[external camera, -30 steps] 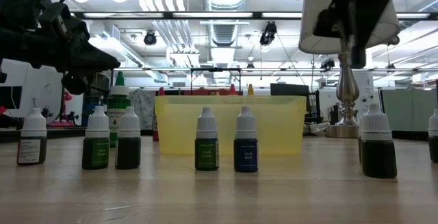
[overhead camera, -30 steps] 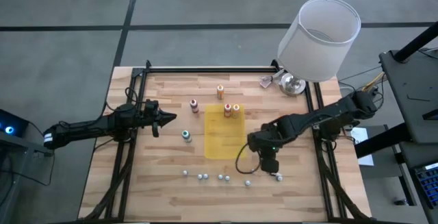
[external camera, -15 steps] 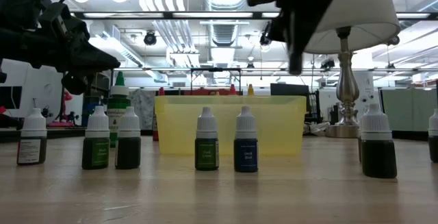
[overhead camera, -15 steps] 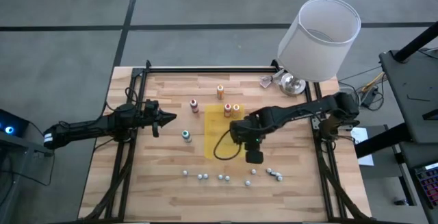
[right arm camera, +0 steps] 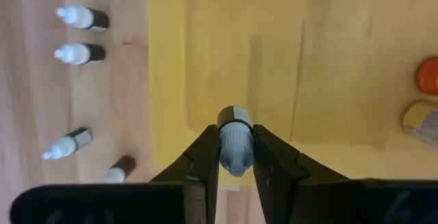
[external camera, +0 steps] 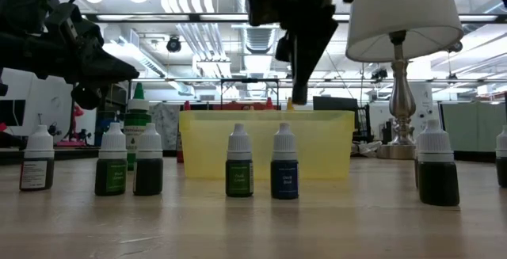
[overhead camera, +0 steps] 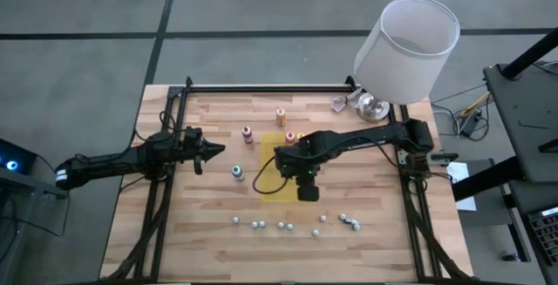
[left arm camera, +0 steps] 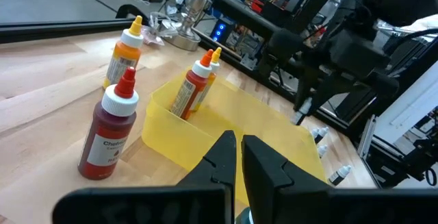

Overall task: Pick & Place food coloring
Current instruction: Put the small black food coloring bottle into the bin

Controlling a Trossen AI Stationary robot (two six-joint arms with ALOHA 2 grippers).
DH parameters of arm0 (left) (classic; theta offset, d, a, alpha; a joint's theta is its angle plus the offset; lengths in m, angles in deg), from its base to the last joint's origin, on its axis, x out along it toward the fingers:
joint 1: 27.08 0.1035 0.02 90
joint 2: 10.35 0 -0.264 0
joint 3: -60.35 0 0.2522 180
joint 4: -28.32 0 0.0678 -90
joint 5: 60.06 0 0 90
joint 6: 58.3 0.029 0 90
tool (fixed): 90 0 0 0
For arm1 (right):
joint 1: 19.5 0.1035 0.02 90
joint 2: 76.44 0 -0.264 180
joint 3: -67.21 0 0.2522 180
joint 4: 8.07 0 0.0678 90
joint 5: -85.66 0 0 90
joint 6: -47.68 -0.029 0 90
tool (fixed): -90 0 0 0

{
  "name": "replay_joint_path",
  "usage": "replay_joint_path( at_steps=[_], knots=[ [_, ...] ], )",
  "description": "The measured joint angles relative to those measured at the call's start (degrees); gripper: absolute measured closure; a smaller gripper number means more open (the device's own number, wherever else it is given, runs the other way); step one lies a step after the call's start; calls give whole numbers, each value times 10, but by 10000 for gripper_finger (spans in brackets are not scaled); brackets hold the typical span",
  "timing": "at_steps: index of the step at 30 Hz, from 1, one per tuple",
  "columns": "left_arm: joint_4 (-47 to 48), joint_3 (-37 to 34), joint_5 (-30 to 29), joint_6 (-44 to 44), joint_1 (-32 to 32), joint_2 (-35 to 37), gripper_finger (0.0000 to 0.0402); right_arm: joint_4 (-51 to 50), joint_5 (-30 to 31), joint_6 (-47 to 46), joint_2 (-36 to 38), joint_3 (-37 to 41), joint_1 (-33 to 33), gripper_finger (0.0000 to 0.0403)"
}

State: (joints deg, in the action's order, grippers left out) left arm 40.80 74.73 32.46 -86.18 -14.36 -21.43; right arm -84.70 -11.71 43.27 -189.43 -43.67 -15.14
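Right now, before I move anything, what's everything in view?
table: one, light wood.
tray: one, yellow, mid-table.
tall bottles: five. Orange, dark red and teal stand on the table by the tray's far and left sides; red-orange and yellow stand inside the tray's far end.
droppers: roughly nine, white caps, dark bodies, in a loose row along the table's near edge.
held dropper: one, white cap, above the tray.
lamp: one, white shade, silver base, far right corner.
left tool: shut, empty, over the table left of the tray.
right tool: shut on the held dropper, over the tray.
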Motion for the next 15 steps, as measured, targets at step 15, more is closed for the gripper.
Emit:
replay_joint_path(
  at_steps=[15],
  knots=[
    [0,0,0,0,0,0,401,32,33,30,-35,12,-17,342]
  ],
)
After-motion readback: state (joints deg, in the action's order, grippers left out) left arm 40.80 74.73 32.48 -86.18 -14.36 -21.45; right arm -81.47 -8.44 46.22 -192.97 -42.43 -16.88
